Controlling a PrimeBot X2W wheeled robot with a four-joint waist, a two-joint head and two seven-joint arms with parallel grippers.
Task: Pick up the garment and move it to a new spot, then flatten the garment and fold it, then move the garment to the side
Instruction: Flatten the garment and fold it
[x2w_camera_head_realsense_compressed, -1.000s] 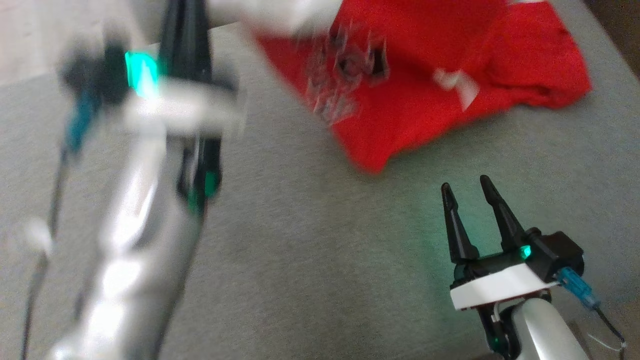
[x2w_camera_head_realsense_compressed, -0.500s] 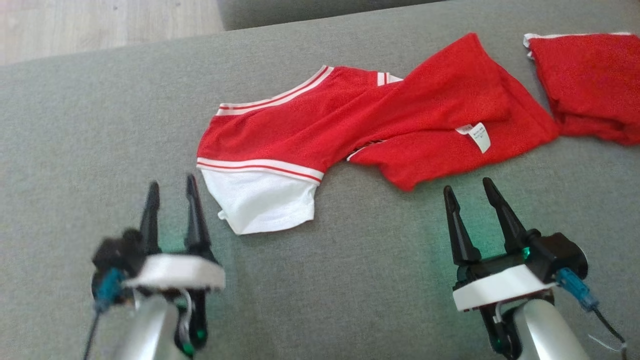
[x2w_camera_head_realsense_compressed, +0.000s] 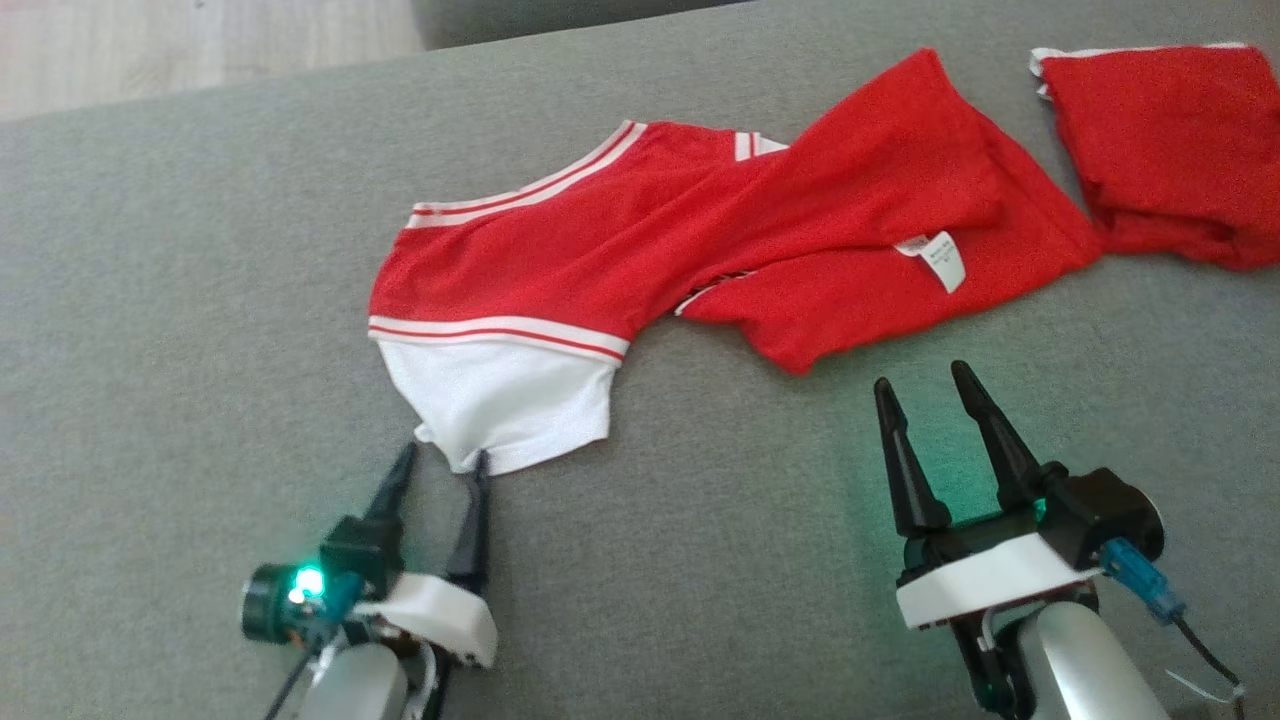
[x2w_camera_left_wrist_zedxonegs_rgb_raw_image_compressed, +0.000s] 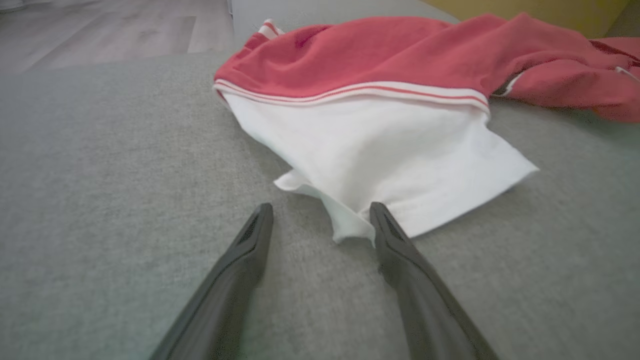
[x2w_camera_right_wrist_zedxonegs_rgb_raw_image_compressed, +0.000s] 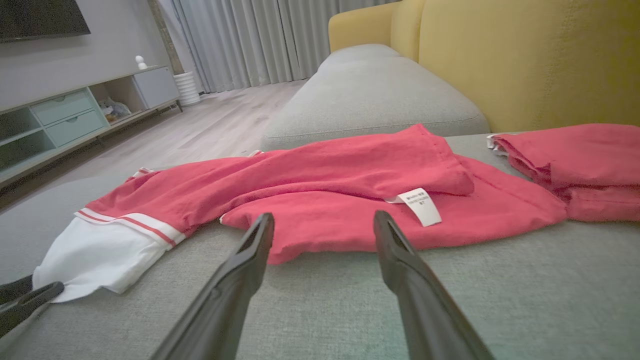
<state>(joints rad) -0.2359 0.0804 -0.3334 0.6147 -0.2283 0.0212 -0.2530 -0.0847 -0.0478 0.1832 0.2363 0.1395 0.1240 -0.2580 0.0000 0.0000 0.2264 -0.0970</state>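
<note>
A crumpled red-and-white mesh garment (x2w_camera_head_realsense_compressed: 640, 240) lies on the grey sofa cushion (x2w_camera_head_realsense_compressed: 200, 300). The left claw (x2w_camera_head_realsense_compressed: 445, 453) stands apart at the garment's white corner, and the right claw (x2w_camera_head_realsense_compressed: 920, 377) stands apart nearby.

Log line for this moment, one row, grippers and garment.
garment: crumpled, unfolded, on grey cushion | left gripper: open, tips at white sleeve corner, not gripping | right gripper: open, apart from garment

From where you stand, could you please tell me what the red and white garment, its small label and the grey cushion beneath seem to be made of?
The garment: soft knit cloth, probably a sports jersey, matte; it drapes and creases loosely.
The label: thin white tag, woven or printed, I cannot tell which.
The cushion: grey woven upholstery, matte, with a fine flecked weave.
</note>
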